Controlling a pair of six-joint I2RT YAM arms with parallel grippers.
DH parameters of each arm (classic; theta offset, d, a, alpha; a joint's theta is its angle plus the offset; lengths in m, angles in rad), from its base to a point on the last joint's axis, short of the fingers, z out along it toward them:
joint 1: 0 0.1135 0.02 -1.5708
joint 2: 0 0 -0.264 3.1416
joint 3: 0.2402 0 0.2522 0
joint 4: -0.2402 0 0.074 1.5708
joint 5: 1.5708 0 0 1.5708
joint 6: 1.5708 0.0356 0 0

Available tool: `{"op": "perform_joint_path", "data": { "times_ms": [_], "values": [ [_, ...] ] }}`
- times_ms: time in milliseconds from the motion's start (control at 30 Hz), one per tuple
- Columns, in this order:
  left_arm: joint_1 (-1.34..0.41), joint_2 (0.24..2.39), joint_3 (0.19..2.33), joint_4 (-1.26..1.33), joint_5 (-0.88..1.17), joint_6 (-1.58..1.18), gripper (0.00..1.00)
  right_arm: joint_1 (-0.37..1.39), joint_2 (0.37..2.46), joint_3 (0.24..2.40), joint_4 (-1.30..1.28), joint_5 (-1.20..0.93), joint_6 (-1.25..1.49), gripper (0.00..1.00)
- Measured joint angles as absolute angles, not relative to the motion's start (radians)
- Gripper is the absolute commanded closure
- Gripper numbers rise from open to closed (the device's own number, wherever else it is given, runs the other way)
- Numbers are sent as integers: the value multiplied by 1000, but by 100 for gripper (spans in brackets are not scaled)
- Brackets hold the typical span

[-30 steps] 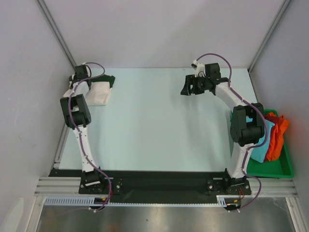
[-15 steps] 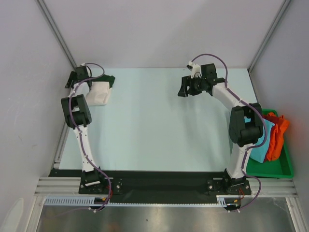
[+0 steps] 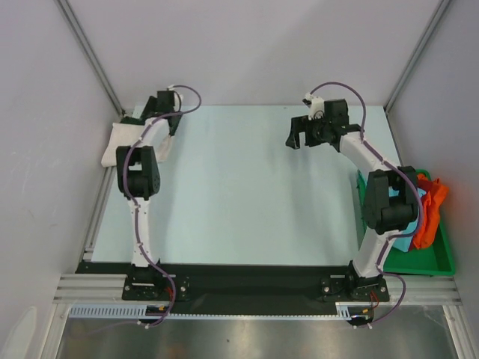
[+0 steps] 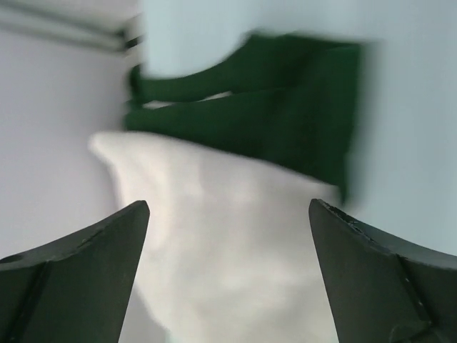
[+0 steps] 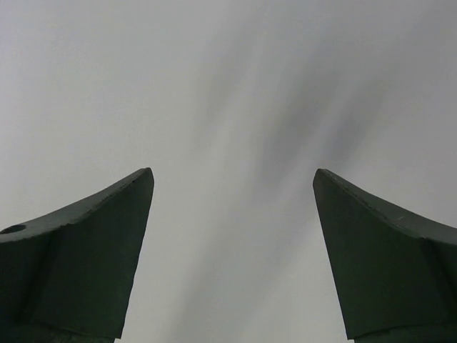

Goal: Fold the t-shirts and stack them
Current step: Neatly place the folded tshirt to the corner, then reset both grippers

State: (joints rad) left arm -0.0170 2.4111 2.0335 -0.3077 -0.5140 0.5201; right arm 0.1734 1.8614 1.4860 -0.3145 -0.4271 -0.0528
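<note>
T-shirts sit at the ten o'clock corner of the table (image 3: pixel 239 194): the cream-white shirt (image 3: pixel 120 142) is bunched against the left edge, apparently overlapping the dark green shirt (image 4: pixel 285 114), which lies just beyond it. The left gripper (image 4: pixel 228 214) hangs over the cream cloth with its jaws spread wide, pinching nothing. The right gripper (image 3: pixel 299 134), at one o'clock, is equally spread above bare table. Risk: a fingertip may snag a fold and drag the stack apart, or cloth at the table edge may slide off. The top view partly hides the green shirt under the left arm; the left wrist view shows it more fully. Only the top view shows the green bin (image 3: pixel 441 262) at four o'clock.
</note>
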Motion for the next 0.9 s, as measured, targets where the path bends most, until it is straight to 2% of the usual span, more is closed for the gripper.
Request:
{"op": "perform_joint_path", "data": {
  "times_ms": [167, 400, 633, 900],
  "values": [
    [-154, 2270, 1975, -453, -292, 306, 0, 136, 1774, 1394, -296, -374, -54, 0],
    [-268, 2065, 1827, -536, -91, 145, 0, 120, 1653, 1274, -260, -334, -37, 1],
    [-318, 1963, 1660, -566, 11, 76, 0, 153, 1428, 1107, -236, -140, 22, 0],
    [-338, 1951, 1641, -579, 69, 41, 0, 213, 1320, 1049, -235, -27, 61, 1]
  ]
}}
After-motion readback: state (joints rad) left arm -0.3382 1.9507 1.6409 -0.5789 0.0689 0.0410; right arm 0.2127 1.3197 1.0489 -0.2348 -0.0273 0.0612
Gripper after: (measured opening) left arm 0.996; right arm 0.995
